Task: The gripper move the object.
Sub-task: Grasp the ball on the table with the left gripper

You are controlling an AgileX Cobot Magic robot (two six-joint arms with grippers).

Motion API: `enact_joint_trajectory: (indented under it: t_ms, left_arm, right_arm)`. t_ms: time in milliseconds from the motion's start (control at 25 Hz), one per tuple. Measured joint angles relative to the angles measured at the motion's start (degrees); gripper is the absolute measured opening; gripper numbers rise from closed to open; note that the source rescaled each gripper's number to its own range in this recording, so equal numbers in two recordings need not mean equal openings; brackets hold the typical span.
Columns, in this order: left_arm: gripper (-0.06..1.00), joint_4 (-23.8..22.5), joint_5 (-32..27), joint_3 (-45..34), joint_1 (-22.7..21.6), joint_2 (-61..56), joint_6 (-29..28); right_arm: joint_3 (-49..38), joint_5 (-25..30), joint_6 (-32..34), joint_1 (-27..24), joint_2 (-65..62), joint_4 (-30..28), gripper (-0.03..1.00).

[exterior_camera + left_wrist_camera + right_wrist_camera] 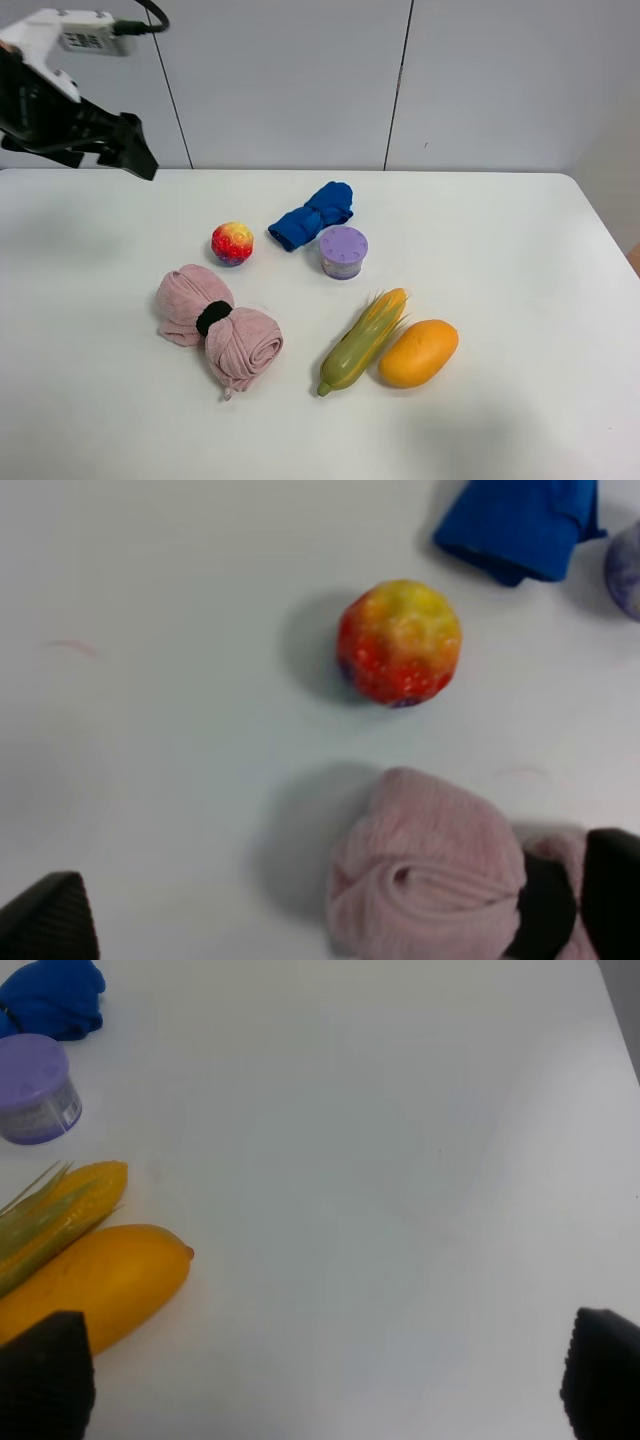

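The object is a small red and yellow ball (232, 243) lying on the white table (500, 260), left of the lilac lidded cup (343, 251). My left gripper (136, 153) hangs high over the table's back left corner, well apart from the ball. In the left wrist view the ball (400, 642) lies ahead of the left gripper (330, 910), whose fingertips (45, 920) stand wide apart and hold nothing. My right gripper (322, 1375) is open and empty over bare table; it does not show in the exterior view.
A rolled pink towel (218, 327) with a black band lies in front of the ball. A blue cloth (313, 214) lies behind the cup. A corn cob (362, 338) and an orange mango (419, 352) lie at the front middle.
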State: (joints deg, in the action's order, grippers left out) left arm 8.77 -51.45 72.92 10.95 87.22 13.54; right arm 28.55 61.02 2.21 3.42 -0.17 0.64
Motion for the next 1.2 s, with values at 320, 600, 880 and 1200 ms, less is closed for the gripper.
enact_joint_trajectory:
  t_ms: [320,600,880,1200]
  left_arm:
    - [1.00,-0.18,7.26,0.00,5.60,11.87,0.00]
    - [1.00,-0.12,14.56,0.00,9.11,17.11,1.26]
    - [1.00,-0.06,18.03,0.00,9.19,19.99,2.03]
    - [1.00,-0.06,23.32,0.00,9.19,24.59,2.99]
  right_arm:
    - [0.00,0.00,0.00,0.00,0.00,0.00,1.00]
    - [0.00,0.00,0.00,0.00,0.00,0.00,1.00]
    - [0.00,0.00,0.00,0.00,0.00,0.00,1.00]
    - [0.00,0.00,0.00,0.00,0.00,0.00,1.00]
